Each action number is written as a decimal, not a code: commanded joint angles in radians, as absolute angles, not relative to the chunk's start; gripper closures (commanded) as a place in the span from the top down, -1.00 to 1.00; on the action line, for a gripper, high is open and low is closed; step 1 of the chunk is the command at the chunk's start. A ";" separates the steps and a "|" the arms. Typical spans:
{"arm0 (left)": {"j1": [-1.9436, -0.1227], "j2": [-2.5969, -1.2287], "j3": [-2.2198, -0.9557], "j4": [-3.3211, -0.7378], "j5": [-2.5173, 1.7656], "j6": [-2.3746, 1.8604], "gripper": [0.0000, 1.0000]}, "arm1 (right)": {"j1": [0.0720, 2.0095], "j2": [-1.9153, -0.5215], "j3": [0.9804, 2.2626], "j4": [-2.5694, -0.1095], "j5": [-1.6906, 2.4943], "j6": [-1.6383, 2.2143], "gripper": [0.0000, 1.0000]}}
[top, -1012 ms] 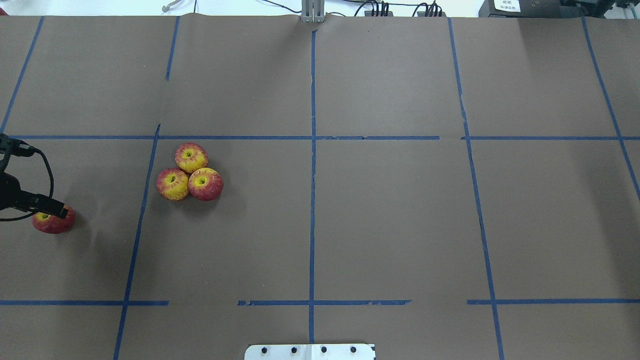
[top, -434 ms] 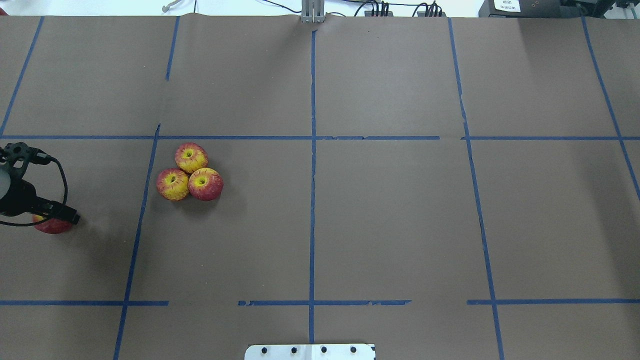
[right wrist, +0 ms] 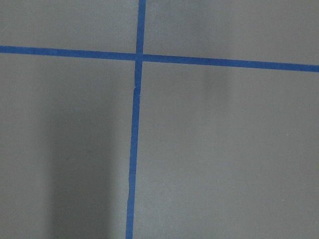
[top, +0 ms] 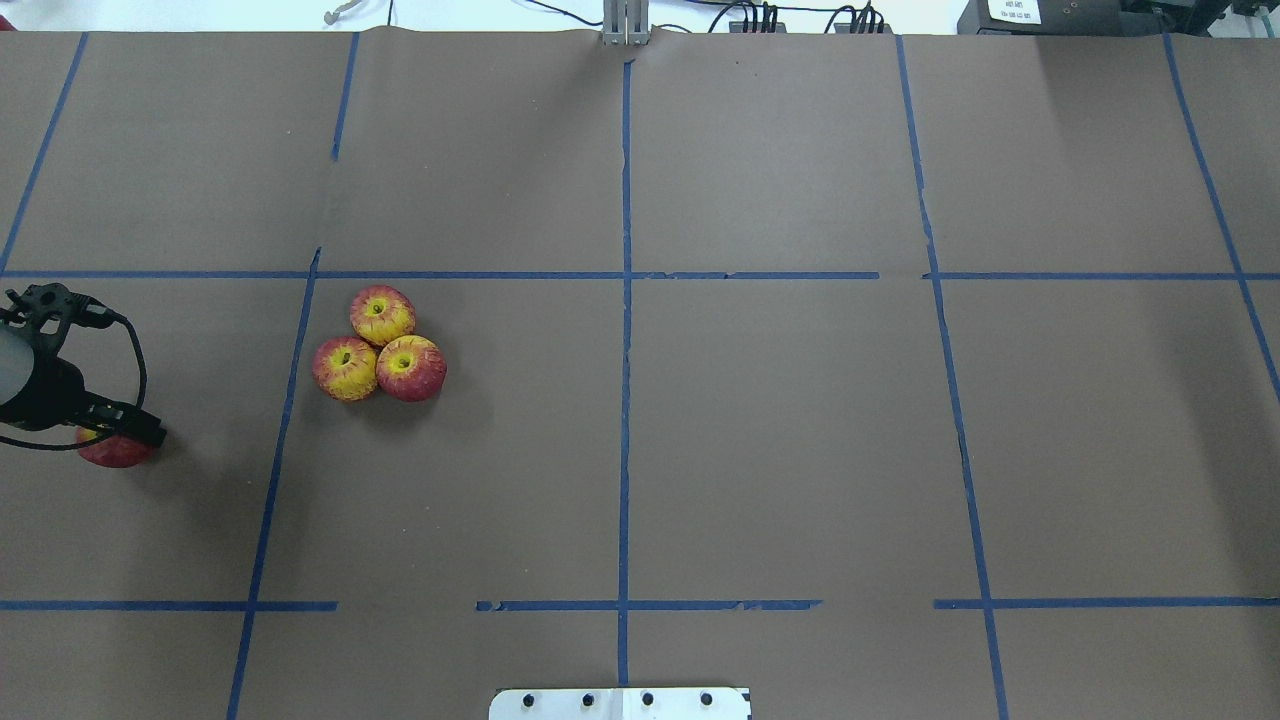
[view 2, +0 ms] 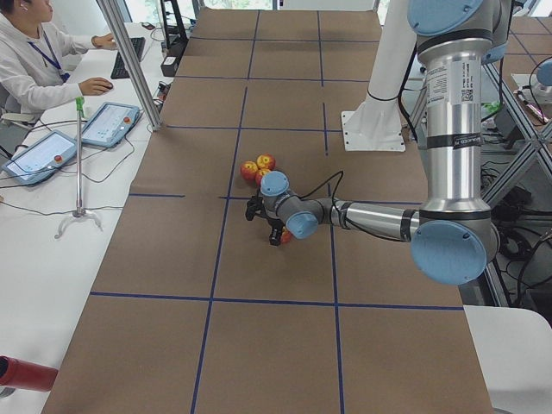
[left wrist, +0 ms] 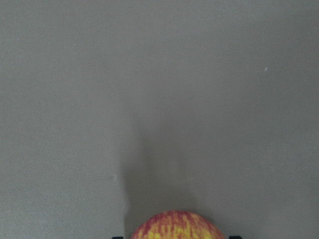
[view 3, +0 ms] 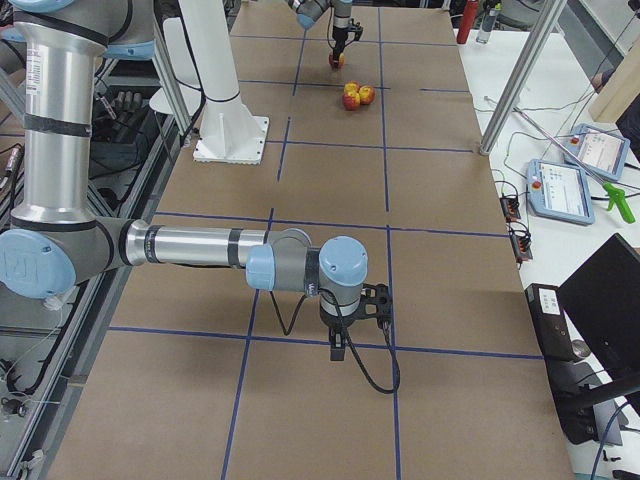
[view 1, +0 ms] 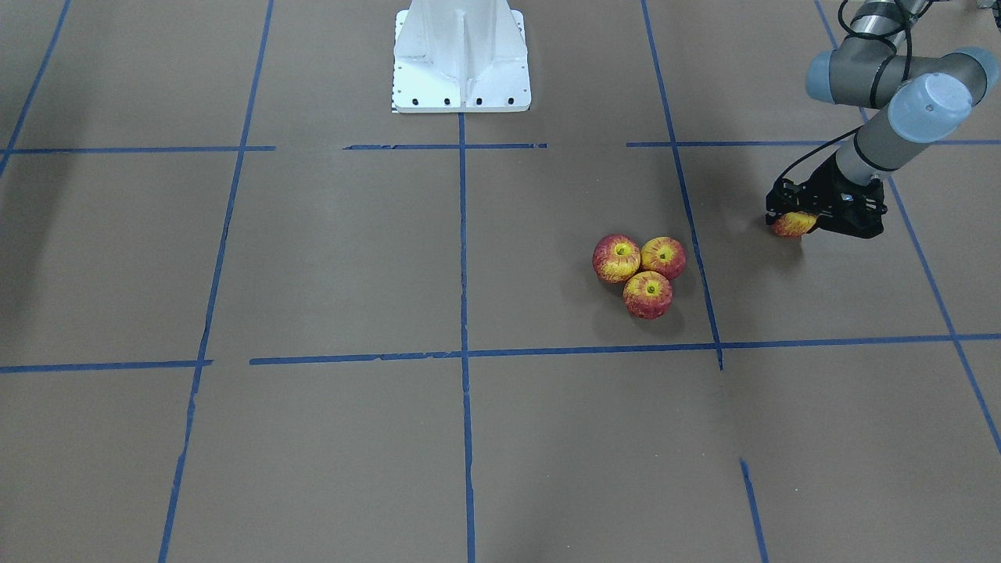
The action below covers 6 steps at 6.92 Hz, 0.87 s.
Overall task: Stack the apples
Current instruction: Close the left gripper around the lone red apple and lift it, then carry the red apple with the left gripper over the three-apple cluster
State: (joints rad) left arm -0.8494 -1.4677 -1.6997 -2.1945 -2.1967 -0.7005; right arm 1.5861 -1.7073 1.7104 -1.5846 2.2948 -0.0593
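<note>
Overhead exterior has my left pincer [top: 125, 433] low near the table's left end, fingers closing on the fourth apple [top: 112, 455], one on each flank. The left wrist-mounted view shows that apple's crown between the tips with a shadow on the brown paper [left wrist: 159, 74] beyond, so I judge it not yet gripped and still on the surface. The three apples [top: 380, 345] touch in a triangle, well apart, forward and to this pincer's right. I reckon their hollow is the seat for this one. My right pincer [view 3: 340, 345] hangs over blue tape lines [right wrist: 138, 56]; it is wide open.
</note>
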 commanded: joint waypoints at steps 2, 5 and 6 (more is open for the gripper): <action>-0.858 -1.516 -1.906 -2.053 -2.242 -0.873 -1.00 | 1.586 -1.707 1.710 -1.585 2.295 -0.060 1.00; -0.792 -1.895 -1.788 -1.845 -2.240 -1.104 -1.00 | 1.586 -1.707 1.710 -1.585 2.295 -0.058 1.00; -0.782 -1.952 -1.745 -1.813 -2.237 -1.108 -1.00 | 1.586 -1.707 1.710 -1.585 2.295 -0.060 1.00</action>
